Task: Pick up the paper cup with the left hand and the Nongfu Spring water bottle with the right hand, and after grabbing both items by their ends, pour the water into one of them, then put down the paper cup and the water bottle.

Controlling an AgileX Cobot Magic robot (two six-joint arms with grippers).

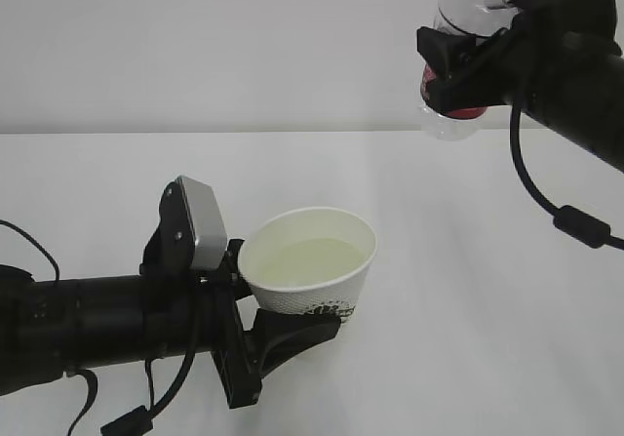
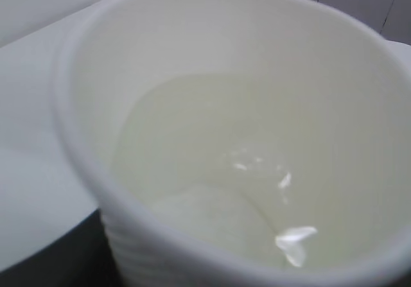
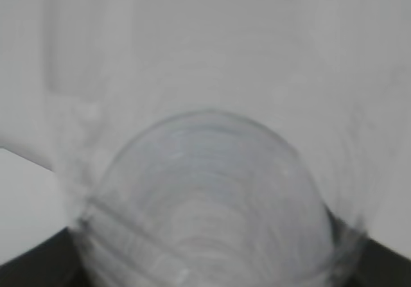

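Observation:
The white paper cup (image 1: 310, 265) with a dark logo near its base is held a little above the table, tilted slightly. My left gripper (image 1: 283, 307) is shut on its lower part. A pale pool of water (image 1: 314, 258) lies inside it. In the left wrist view the paper cup (image 2: 359, 107) fills the frame, with water (image 2: 205, 165) in it. At the upper right, my right gripper (image 1: 462, 67) is shut on the clear Nongfu Spring water bottle (image 1: 450, 119), high above the table. Only slivers of its red label show. No stream falls from it. The bottle (image 3: 205, 210) is a blur in the right wrist view.
The white table (image 1: 468, 290) stretches to a plain white wall. A black cable (image 1: 546, 202) hangs from the right arm. The left arm (image 1: 88, 324) lies low along the table's front left.

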